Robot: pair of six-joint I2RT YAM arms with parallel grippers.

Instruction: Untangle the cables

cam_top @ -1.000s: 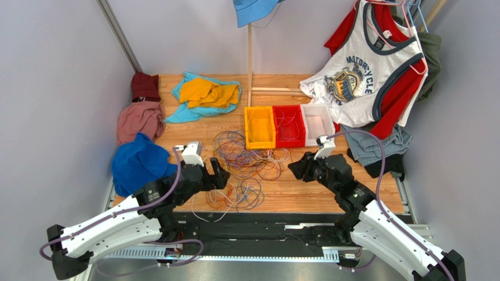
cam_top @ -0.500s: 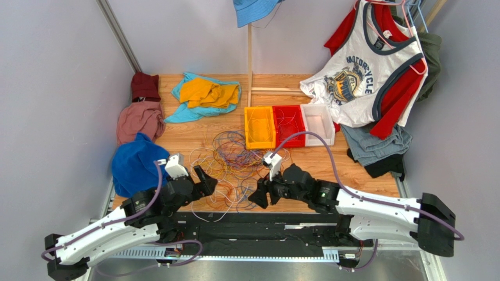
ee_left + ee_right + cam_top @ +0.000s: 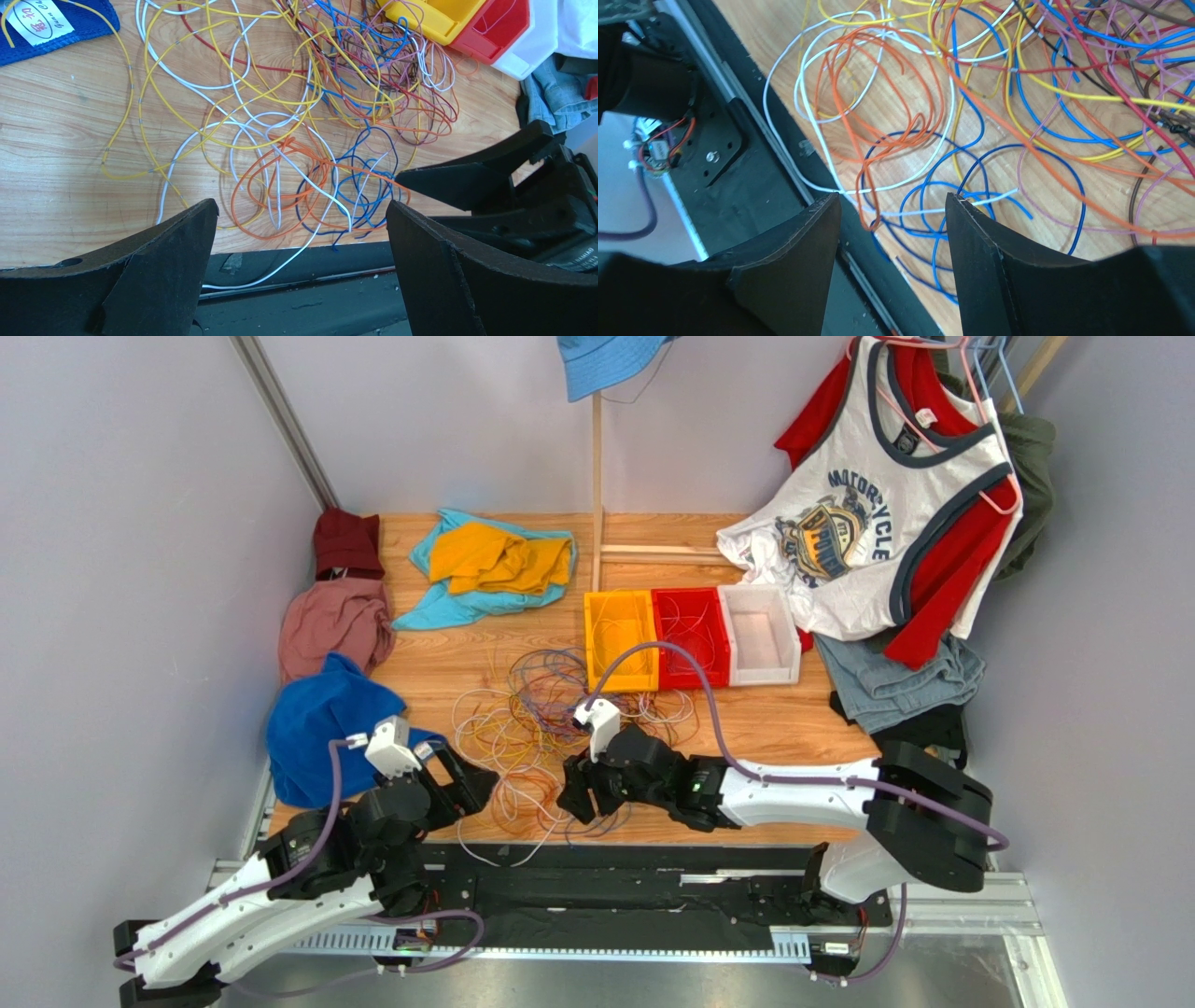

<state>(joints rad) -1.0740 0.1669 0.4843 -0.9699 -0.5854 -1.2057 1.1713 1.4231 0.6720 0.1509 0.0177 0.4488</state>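
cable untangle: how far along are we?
Early. Done: a few strands seem to lie in the yellow bin and the red bin. In hand: nothing. The left gripper and the right gripper both hang open over the near edge of the pile, above orange, white and blue loops. Left: most of the cables lie in one tangled heap on the table, colours crossing.

Overhead plus two wrist views
The top camera is looking down on the whole desk; both wrist cameras are peering closely — from opposite sides — at the cables by its near edge.
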